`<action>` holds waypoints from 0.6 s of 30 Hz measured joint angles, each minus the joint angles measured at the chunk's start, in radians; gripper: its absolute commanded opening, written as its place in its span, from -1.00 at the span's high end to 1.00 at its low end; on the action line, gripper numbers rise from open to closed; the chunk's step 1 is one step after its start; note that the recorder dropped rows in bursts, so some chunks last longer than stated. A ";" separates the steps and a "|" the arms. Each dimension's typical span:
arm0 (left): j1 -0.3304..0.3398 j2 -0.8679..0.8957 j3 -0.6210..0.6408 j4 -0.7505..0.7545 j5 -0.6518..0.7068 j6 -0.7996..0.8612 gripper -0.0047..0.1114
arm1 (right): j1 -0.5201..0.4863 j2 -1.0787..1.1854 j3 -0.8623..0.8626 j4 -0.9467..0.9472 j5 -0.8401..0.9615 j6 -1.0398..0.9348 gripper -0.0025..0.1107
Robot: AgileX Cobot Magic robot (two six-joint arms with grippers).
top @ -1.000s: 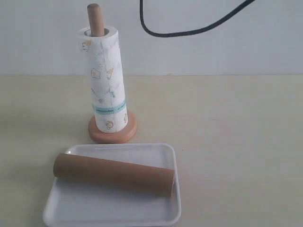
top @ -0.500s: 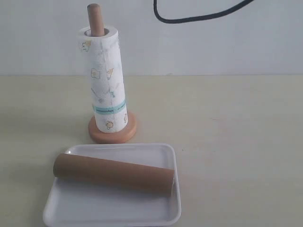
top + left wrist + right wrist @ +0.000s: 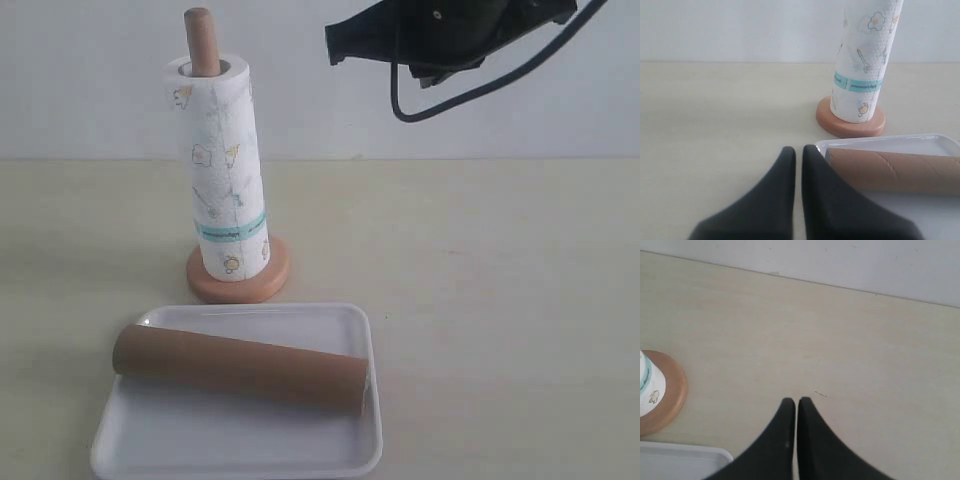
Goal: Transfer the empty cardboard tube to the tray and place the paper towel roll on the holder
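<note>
Cardboard tube (image 3: 240, 368) is lying across the tray (image 3: 230, 445) and the paper towel roll (image 3: 222, 170) is sitting on the holder (image 3: 238, 285), so I'm calling both steps done. Left gripper (image 3: 799, 152) and right gripper (image 3: 792, 402) are sitting closed on nothing; I'm guessing all that's left is parking them clear.

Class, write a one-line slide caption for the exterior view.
Paper towel roll stands on the holder, empty cardboard tube lies in the tray, right gripper shut overhead.
</note>
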 measured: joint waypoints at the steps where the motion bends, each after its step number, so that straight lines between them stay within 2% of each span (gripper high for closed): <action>1: 0.000 0.000 0.000 0.000 0.000 0.000 0.85 | 0.000 0.000 0.000 0.002 0.005 0.000 0.93; 18: 0.000 0.000 0.000 0.000 0.000 0.000 0.85 | 0.002 0.000 0.000 0.004 0.011 -0.007 0.93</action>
